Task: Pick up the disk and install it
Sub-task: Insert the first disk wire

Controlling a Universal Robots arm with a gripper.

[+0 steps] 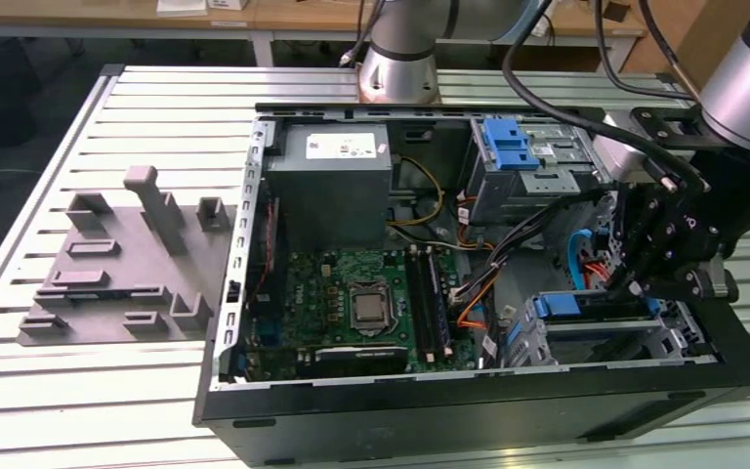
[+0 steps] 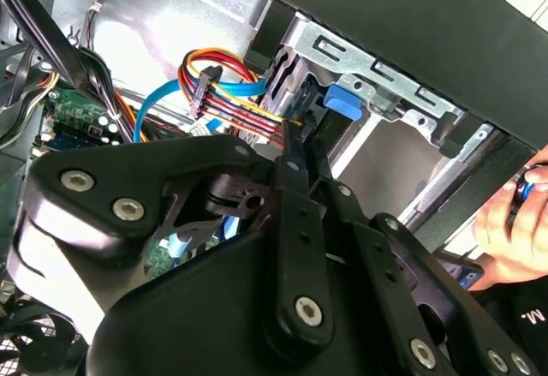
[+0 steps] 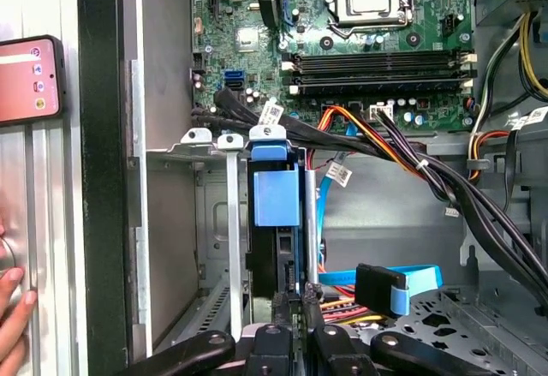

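The disk (image 1: 594, 306) stands on edge in the drive cage (image 1: 668, 342) at the front corner of the open computer case, on the exterior view's right. Its blue carrier tab (image 3: 276, 192) faces up and shows in both wrist views (image 2: 344, 102). My gripper (image 1: 625, 283) reaches down into that cage from above. Its black fingertips are close together at the disk's end, and the gripper (image 3: 289, 283) does not hold the disk. The lower part of the disk is hidden inside the cage.
Orange, red and blue cables (image 2: 214, 85) crowd the space beside the cage. A motherboard (image 1: 355, 308), a grey power supply (image 1: 333, 181) and an upper bay with a blue latch (image 1: 512, 147) lie inside the case. A grey fixture (image 1: 128, 259) sits on the exterior view's left. A person's hand (image 2: 514, 217) and a phone (image 3: 30, 80) are outside the case wall.
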